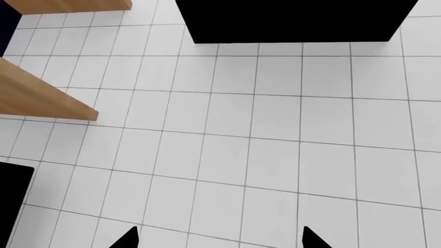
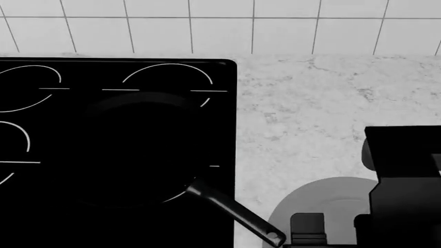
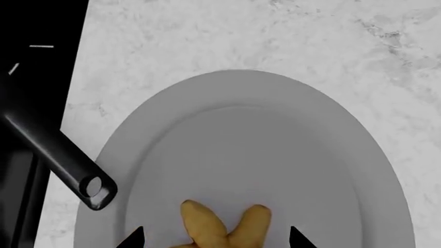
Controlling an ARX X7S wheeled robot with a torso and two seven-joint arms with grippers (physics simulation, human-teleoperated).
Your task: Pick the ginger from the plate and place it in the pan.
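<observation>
The yellow-orange ginger [image 3: 222, 228] lies on the light-grey plate [image 3: 276, 155]. My right gripper [image 3: 215, 239] is open just above it, with a dark fingertip on either side of the ginger and apart from it. The black pan [image 2: 138, 150] sits on the stovetop, and its long handle [image 2: 234, 212] points toward the plate [image 2: 324, 199]. The handle's holed end [image 3: 93, 187] lies beside the plate rim. In the head view my right arm [image 2: 406, 186] hides the ginger. My left gripper [image 1: 220, 240] is open and empty in front of a white tiled wall.
The black stovetop [image 2: 41, 129] with white ring marks fills the left of the head view. A marble counter [image 2: 310, 103] spreads to its right, backed by a tiled wall [image 2: 220, 26]. The left wrist view shows wooden boards [image 1: 41, 98] and a black block [image 1: 296, 20].
</observation>
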